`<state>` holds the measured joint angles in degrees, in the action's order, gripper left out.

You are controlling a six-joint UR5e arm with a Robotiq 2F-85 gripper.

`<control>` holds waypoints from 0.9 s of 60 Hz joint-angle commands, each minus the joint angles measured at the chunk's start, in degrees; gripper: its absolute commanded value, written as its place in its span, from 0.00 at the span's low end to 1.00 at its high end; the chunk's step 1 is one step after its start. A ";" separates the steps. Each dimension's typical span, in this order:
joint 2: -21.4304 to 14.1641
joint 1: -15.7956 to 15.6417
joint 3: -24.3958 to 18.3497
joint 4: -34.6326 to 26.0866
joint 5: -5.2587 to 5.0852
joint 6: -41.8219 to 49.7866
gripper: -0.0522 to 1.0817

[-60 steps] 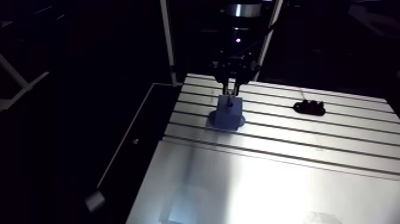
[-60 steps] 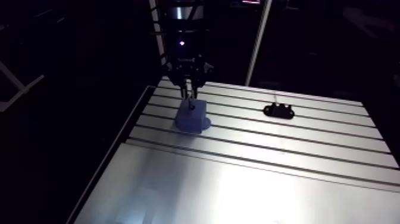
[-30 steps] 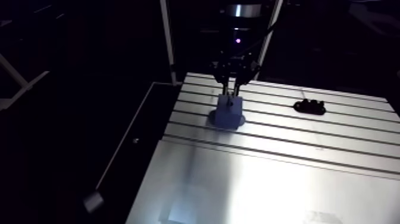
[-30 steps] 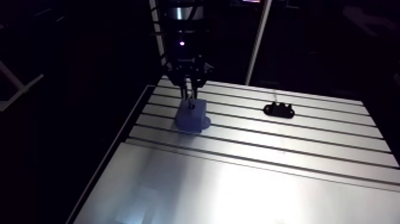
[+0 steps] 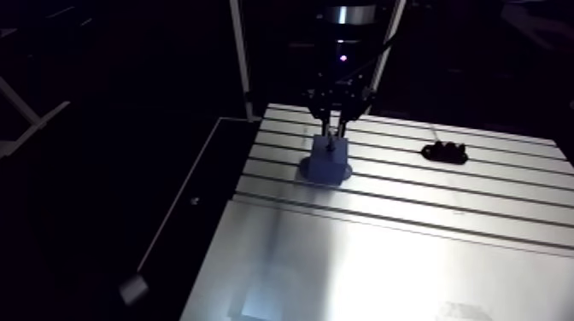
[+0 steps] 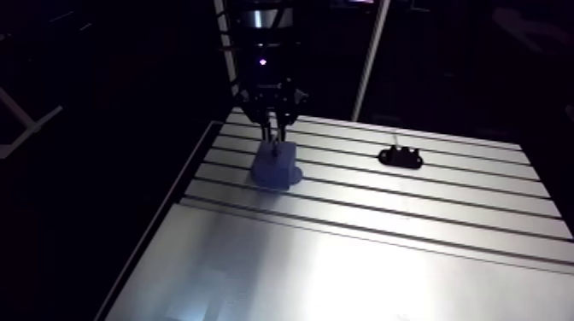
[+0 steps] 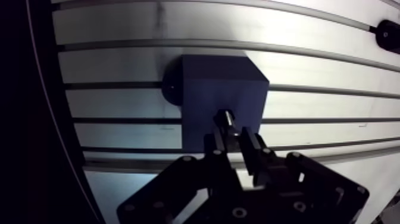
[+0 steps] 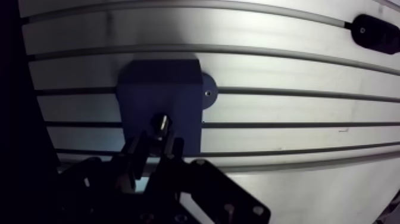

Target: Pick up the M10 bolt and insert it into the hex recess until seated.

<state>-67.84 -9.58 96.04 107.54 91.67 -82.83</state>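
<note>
The gripper (image 7: pixel 233 136) is slightly open around the M10 bolt (image 7: pixel 226 119), its two dark fingers (image 7: pixel 250 146) clear of the shank on either side. The bolt's pale metal end pokes out just ahead of the fingertips. In the wrist view that end lies over the top face of a blue block (image 7: pixel 220 83), near the middle of that face. The bolt hides the spot beneath it, so the hex recess cannot be made out, nor whether the tip has entered it. A round flange (image 7: pixel 171 89) with a small hole in it juts from the foot of the block on one side. The block stands on the slotted aluminium tabletop (image 7: pixel 119 65), spanning several of its grooves. In the arm view the gripper comes straight down onto the block, near the tabletop's far corner. Well apart from the block, along the same far stretch, a small black part (image 5: pixel 444 154) lies flat.
</note>
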 commanded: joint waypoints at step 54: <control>0.31 0.00 -0.11 0.08 -0.05 -0.18 0.71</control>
<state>-67.67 -9.58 95.93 107.63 91.63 -83.01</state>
